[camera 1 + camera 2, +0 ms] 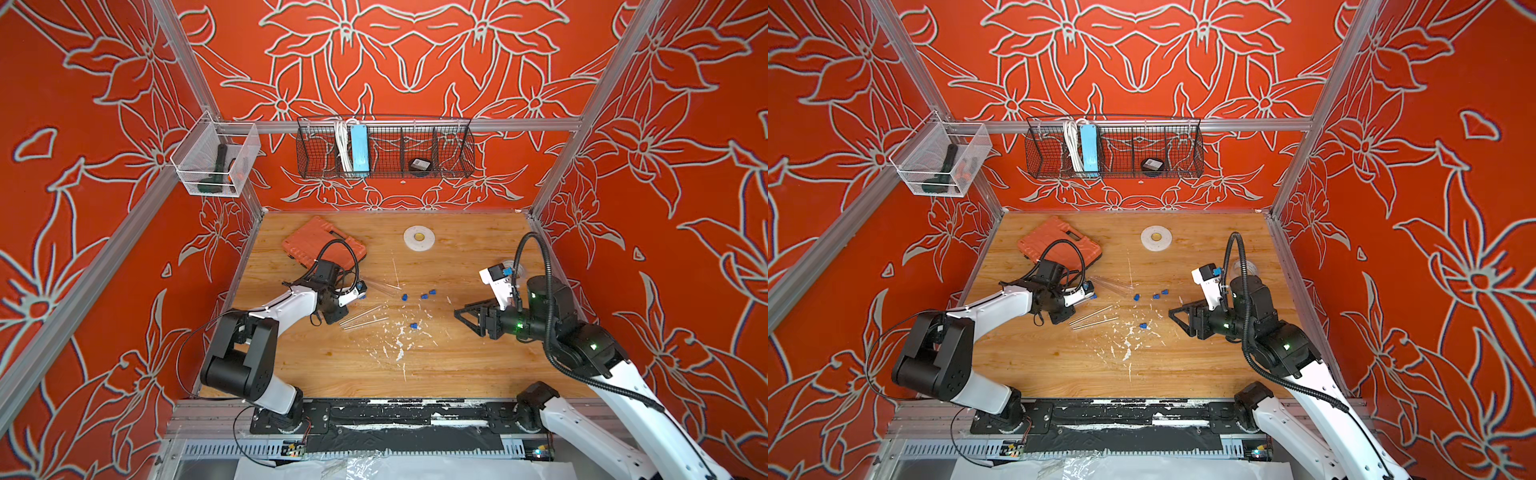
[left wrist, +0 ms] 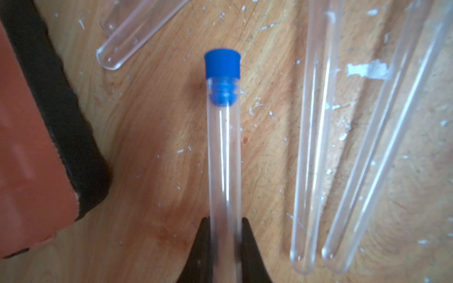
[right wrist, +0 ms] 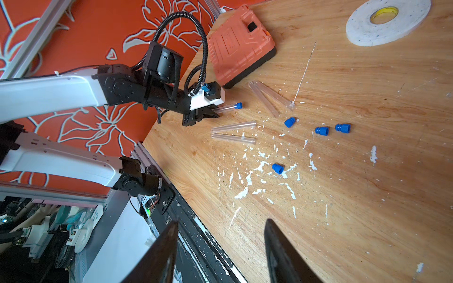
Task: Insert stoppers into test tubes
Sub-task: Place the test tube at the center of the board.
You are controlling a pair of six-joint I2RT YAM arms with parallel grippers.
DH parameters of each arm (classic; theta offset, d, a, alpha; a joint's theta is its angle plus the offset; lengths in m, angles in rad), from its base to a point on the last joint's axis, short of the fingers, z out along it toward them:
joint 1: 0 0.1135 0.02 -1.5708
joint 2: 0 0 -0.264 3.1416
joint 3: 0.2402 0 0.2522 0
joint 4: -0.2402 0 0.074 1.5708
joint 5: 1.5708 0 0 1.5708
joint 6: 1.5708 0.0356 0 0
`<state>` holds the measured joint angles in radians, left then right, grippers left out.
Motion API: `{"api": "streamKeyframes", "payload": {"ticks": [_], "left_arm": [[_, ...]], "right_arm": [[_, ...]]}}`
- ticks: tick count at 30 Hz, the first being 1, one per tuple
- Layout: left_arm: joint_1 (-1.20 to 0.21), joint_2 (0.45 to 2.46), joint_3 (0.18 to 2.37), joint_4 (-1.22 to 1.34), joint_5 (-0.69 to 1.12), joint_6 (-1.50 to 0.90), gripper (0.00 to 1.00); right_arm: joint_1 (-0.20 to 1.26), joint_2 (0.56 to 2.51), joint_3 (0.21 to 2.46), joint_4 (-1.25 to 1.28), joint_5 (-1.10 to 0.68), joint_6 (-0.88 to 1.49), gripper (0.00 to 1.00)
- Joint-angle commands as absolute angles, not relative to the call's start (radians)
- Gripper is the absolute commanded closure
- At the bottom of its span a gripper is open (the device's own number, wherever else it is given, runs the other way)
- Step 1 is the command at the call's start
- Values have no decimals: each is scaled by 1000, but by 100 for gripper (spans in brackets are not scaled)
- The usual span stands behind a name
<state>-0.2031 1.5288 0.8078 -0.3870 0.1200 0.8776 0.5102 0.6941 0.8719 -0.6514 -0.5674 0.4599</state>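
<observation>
The left fingers (image 2: 201,247) pinch a clear test tube (image 2: 224,159) with a blue stopper (image 2: 222,66) pushed into its open end, close to an orange tool case (image 3: 239,44). Four empty test tubes (image 3: 234,126) lie on the wooden worktop (image 1: 332,365): two side by side near the left fingers, and two in a narrow V beside the case. Four loose stoppers (image 3: 321,130) lie between the arms, three in a loose row and one apart among white paint flecks. The right fingers (image 3: 282,254) are spread and hold nothing, well apart from the stoppers. A white tape roll (image 3: 387,22) lies at the back.
</observation>
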Motion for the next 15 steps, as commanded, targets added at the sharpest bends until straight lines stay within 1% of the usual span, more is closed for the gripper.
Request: {"api": "streamKeyframes", "payload": {"ticks": [1,4,12,14,15], "left_arm": [[-194,1551,830,-391,181,900,100],[-193,1568,825,-393,191,902,100],[-192,1615,825,-373,186,889,92],[-192,1620,831,-373,175,887,85],[-191,1622,833,-373,173,888,83]], "right_arm": [[506,680,908,-680,-588,431,43],[505,674,907,-686,-588,429,43],[505,670,903,-691,-591,429,43],[506,664,898,-691,-589,430,43],[506,665,898,-692,-588,432,43]]}}
